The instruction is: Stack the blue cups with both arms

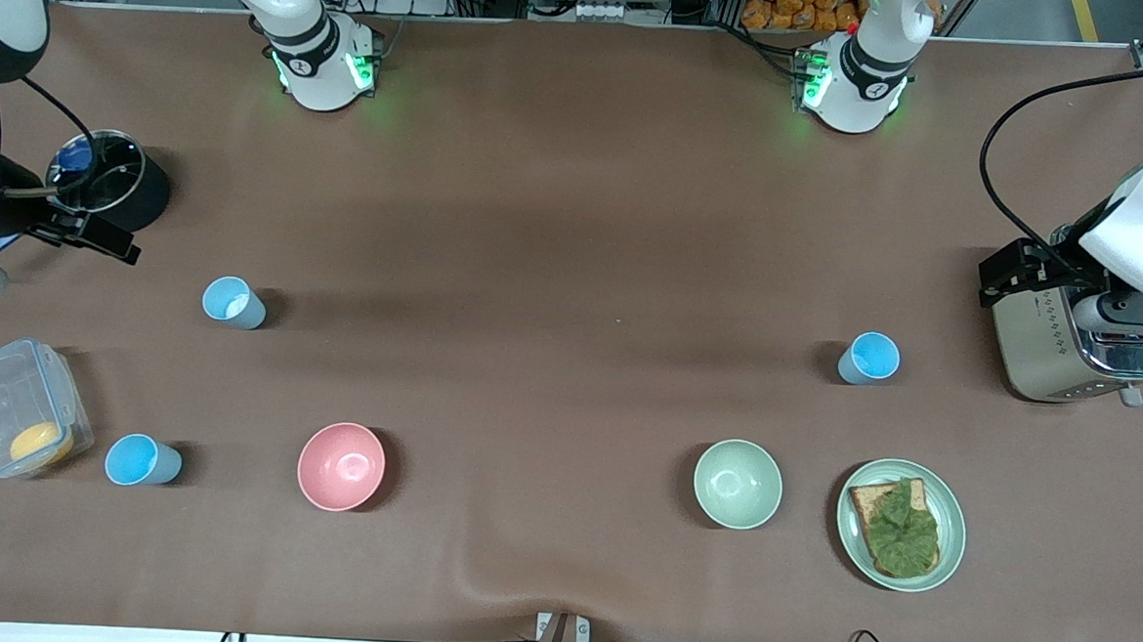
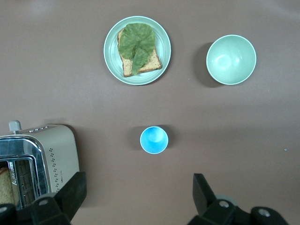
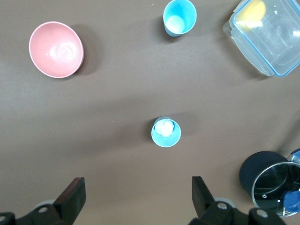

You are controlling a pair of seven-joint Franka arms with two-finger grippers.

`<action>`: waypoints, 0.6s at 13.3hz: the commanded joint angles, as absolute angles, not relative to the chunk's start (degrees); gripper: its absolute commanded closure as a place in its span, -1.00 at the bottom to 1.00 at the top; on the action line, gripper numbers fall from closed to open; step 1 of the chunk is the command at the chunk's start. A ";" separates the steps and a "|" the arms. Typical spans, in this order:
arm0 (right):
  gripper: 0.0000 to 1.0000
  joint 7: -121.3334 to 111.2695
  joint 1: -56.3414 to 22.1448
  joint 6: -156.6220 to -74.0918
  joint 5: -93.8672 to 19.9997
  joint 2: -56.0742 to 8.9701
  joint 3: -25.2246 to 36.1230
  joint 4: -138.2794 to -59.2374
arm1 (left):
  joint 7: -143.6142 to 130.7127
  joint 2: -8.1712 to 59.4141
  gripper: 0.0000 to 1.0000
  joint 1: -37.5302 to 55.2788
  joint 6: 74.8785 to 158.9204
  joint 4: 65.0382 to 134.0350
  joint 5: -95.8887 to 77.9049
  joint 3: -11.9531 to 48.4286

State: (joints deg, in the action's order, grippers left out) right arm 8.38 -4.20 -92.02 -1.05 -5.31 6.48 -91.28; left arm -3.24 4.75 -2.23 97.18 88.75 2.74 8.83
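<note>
- Nearest the front camera: round pale green plate (image 1: 951, 537) bearing toast topped with a green leaf (image 1: 898, 527).
- Landmark: round pink plastic bowl (image 1: 341, 465). Beside it, toward the left arm's end, a pale green bowl (image 1: 737, 483).
- First small light-blue tapered plastic cup (image 1: 142, 461): level with the pink bowl, toward the right arm's end, just beside a clear lidded box (image 1: 19, 408) holding something yellow.
- Second blue cup (image 1: 233, 302): farther from the camera than the pink bowl, something white inside.
- Third blue cup (image 1: 868, 358): well toward the left arm's end, near a silver toaster (image 1: 1060, 337).
- Left gripper (image 2: 136, 197): over the toaster, fingers spread wide, holding nothing.
- Right gripper (image 3: 136, 197): over a black lidded pot (image 1: 109, 179), fingers likewise wide, empty.
- Step, as judged: nothing stacked yet; all cups stand apart. Next, each arm must descend on its closest cup and close on the wall.
- Surface: brown mat, slightly rippled at the near edge. Cables and racking along the robots' side.
</note>
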 commanded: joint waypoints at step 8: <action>-1.00 7.38 -3.08 -91.67 -1.41 -3.78 5.62 -92.55 | -1.58 4.22 -1.00 -2.81 96.50 88.59 1.49 8.79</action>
State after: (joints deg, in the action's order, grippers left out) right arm 7.57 -3.74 -91.76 -1.05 -5.31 6.38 -91.30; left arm -3.24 4.74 -2.38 97.18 88.73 2.74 8.78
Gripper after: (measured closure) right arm 0.000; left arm 0.000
